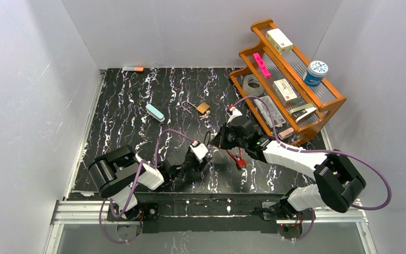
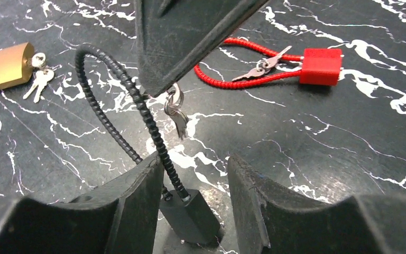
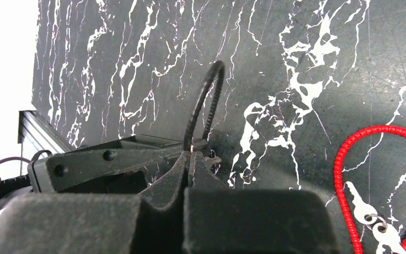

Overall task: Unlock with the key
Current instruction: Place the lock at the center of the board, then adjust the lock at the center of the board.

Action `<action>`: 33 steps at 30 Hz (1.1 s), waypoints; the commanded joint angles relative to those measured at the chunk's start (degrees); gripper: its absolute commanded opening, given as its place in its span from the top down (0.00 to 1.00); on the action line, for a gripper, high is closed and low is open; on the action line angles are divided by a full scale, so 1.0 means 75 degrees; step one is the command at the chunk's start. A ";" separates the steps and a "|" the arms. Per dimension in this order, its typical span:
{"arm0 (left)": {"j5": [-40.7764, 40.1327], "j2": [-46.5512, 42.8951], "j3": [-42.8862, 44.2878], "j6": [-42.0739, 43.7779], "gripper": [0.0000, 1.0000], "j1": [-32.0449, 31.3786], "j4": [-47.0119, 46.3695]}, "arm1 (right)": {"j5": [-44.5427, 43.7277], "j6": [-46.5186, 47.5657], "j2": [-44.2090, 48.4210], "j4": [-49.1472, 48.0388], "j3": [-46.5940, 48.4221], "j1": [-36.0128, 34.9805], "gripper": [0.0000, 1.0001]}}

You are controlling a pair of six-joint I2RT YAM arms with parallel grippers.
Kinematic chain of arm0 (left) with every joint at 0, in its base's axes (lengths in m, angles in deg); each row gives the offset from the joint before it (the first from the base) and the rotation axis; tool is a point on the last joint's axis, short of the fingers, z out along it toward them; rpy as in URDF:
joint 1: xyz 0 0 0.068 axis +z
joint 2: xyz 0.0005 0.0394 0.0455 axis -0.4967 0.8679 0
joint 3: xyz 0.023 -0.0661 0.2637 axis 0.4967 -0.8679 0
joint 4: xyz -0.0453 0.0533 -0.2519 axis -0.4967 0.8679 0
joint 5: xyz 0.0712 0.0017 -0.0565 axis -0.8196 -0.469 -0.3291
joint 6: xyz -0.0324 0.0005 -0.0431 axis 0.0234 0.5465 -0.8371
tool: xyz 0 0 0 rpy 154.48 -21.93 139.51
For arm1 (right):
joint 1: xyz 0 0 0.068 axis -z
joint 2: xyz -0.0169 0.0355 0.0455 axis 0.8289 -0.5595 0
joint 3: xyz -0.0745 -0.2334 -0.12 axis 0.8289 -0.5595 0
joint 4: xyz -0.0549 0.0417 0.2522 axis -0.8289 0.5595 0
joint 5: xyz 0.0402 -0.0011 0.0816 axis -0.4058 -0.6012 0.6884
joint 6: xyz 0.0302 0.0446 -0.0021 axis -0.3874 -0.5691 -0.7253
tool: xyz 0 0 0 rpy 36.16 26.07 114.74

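A black cable lock's body (image 2: 190, 217) stands on the table between the fingers of my left gripper (image 2: 190, 203), which is open; the right finger (image 2: 254, 201) is clear of it. Its ribbed black cable (image 2: 137, 100) arches up from the body, and also shows as the cable (image 3: 203, 106) in the right wrist view. My right gripper (image 3: 192, 159) is shut beside the cable's loop, with a thin key pinched at its tips. A key ring with a spare key (image 2: 175, 112) hangs below them. From above, the left gripper (image 1: 203, 159) and right gripper (image 1: 219, 140) nearly meet.
A red cable lock (image 2: 321, 66) with keys lies to the right, red lock (image 1: 240, 161). A brass padlock (image 2: 8, 66) with keys lies farther back, brass padlock (image 1: 203, 107). A wooden shelf (image 1: 330, 92) with small items stands at the back right; a pale blue block (image 1: 155, 112) lies mid-table.
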 commanded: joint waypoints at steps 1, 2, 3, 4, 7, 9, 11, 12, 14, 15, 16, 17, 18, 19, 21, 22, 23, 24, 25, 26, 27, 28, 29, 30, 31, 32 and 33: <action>-0.0752 -0.0044 0.0440 -0.0408 0.56 -0.0038 0.0441 | 0.0072 0.0214 0.0182 -0.0389 0.0317 -0.0065 0.99; -0.0889 -0.0034 0.0495 -0.0488 0.58 -0.0038 0.0508 | 0.0073 0.0251 0.0128 -0.0412 0.0335 -0.0065 0.99; -0.1024 -0.0027 0.0533 -0.0578 0.63 -0.0038 0.0547 | 0.0101 0.0304 0.0052 -0.0409 0.0393 -0.0064 0.99; -0.1186 -0.0027 0.0560 -0.0705 0.69 -0.0038 0.0571 | 0.0109 0.0343 -0.0031 -0.0387 0.0456 -0.0065 0.99; -0.1592 -0.0098 0.0639 -0.0938 0.89 -0.0026 0.0797 | 0.0085 0.0373 -0.0175 -0.0345 0.0595 -0.0065 0.99; -0.1682 -0.0158 0.0758 -0.1007 0.98 -0.0017 0.1160 | -0.0014 0.0348 -0.0118 -0.0307 0.0613 -0.0065 0.99; -0.1765 -0.0246 0.0897 -0.1032 1.00 0.0011 0.1576 | -0.0177 0.0269 0.0043 -0.0243 0.0575 -0.0065 0.99; -0.1767 -0.0283 0.0942 -0.1029 1.00 0.0039 0.1728 | -0.0267 0.0234 0.0133 -0.0176 0.0552 -0.0065 0.99; -0.1761 -0.0364 0.1002 -0.1357 1.00 0.0093 0.2005 | -0.0577 0.0143 0.0342 0.0019 0.0496 -0.0062 0.99; -0.1741 -0.0405 0.1054 -0.1458 1.00 0.0127 0.2187 | -0.0754 0.0059 0.0478 0.0106 0.0451 -0.0065 0.99; -0.1649 -0.0447 0.1111 -0.1518 1.00 0.0156 0.2342 | -0.0936 -0.0023 0.0620 0.0221 0.0395 -0.0059 0.99; -0.1573 -0.0474 0.1140 -0.1543 1.00 0.0171 0.2404 | -0.1134 -0.0085 0.0769 0.0361 0.0356 -0.0047 0.99; -0.1496 -0.0498 0.1153 -0.1594 1.00 0.0173 0.2438 | -0.1310 -0.0145 0.0933 0.0493 0.0310 -0.0050 0.99; -0.1431 -0.0531 0.1154 -0.1651 1.00 0.0184 0.2470 | -0.1424 -0.0182 0.1106 0.0578 0.0243 -0.0050 0.99; -0.1372 -0.0607 0.1175 -0.1830 0.99 0.0195 0.2619 | -0.1578 -0.0233 0.1471 0.0663 0.0131 -0.0044 0.99; -0.1368 -0.0656 0.1222 -0.2002 0.99 0.0213 0.2791 | -0.1608 -0.0236 0.1680 0.0736 0.0106 -0.0033 0.99; -0.1388 -0.0720 0.1342 -0.2229 0.98 0.0244 0.3116 | -0.1639 -0.0239 0.1833 0.0815 0.0089 -0.0039 0.99; -0.1422 -0.0773 0.1537 -0.2552 0.98 0.0291 0.3549 | -0.1653 -0.0252 0.1974 0.0921 0.0070 -0.0037 0.99; -0.1426 -0.0806 0.1799 -0.2900 0.98 0.0342 0.4178 | -0.1653 -0.0264 0.2128 0.1003 0.0039 -0.0041 0.99; -0.1403 -0.0806 0.2164 -0.3331 0.98 0.0423 0.4921 | -0.1644 -0.0276 0.2286 0.1022 -0.0011 -0.0040 0.99; -0.1287 -0.0735 0.2545 -0.3687 0.98 0.0512 0.5675 | -0.1608 -0.0307 0.2428 0.1124 -0.0068 -0.0036 0.99; -0.1040 -0.0533 0.2995 -0.3979 0.98 0.0629 0.6431 | -0.1559 -0.0341 0.2598 0.1239 -0.0143 -0.0033 0.99; -0.0789 -0.0356 0.3409 -0.4265 0.99 0.0747 0.7063 | -0.1508 -0.0403 0.2749 0.1291 -0.0227 -0.0034 0.99; -0.0524 -0.0149 0.3717 -0.4476 1.00 0.0844 0.7522 | -0.1443 -0.0481 0.2903 0.1329 -0.0319 -0.0040 0.99; -0.0229 0.0009 0.3898 -0.4737 1.00 0.0922 0.7748 | -0.1381 -0.0552 0.3050 0.1345 -0.0419 -0.0042 0.99; -0.0111 0.0119 0.3976 -0.5018 1.00 0.0979 0.7843 | -0.1332 -0.0667 0.3179 0.1378 -0.0543 -0.0040 0.99; -0.0042 0.0220 0.3993 -0.5300 1.00 0.1052 0.7868 | -0.1280 -0.0754 0.3307 0.1398 -0.0627 -0.0036 0.99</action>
